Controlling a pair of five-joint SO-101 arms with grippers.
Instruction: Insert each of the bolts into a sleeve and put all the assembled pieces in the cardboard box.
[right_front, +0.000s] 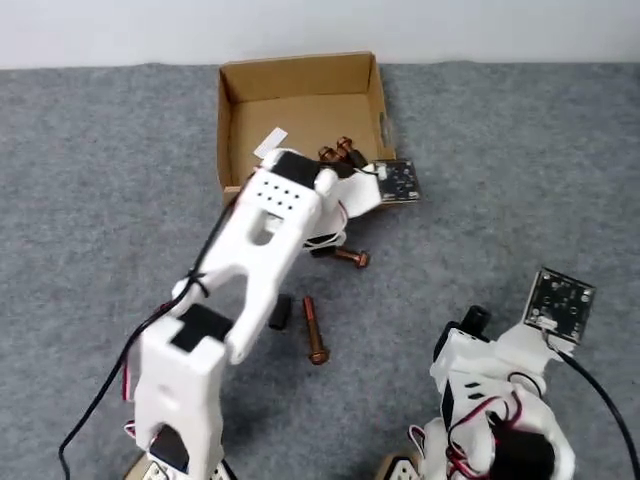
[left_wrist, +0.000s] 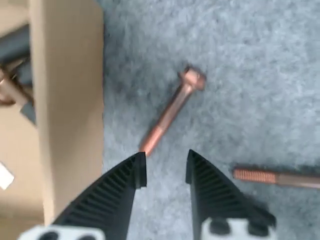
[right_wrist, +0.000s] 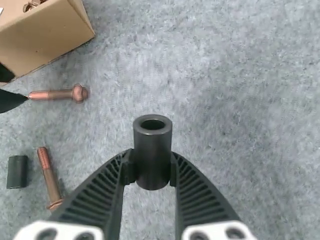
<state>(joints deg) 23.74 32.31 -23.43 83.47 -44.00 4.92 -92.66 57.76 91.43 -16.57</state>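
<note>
Across the front wall of the box (right_front: 232, 110) lies the left arm (right_front: 265, 240), which in the high view hides that wall and part of what sits inside. A few copper bolt heads (right_front: 335, 152) show past it in the box, but how many pieces are there cannot be told. The left gripper (left_wrist: 165, 169) hovers low just outside the box's front wall, jaws spread with nothing between them. Its tips stop just short of the threaded end of a bolt (left_wrist: 172, 112) that lies slantwise on the carpet (left_wrist: 240, 60), near the box; from above the arm covers half of this bolt.

Farther from the box lies a second bolt (right_front: 313, 330) — cut off at the edge in the left wrist view — with a loose sleeve (right_front: 281, 312) just beside it, not touching.

Well off to the right of the box, the right arm (right_front: 490, 400) sits folded back, its base cut off by the frame. The right gripper (right_wrist: 151, 167) pinches a sleeve (right_wrist: 152, 145) upright above bare carpet — the open bore faces the wrist camera, and the lower end shows between the jaws.
</note>
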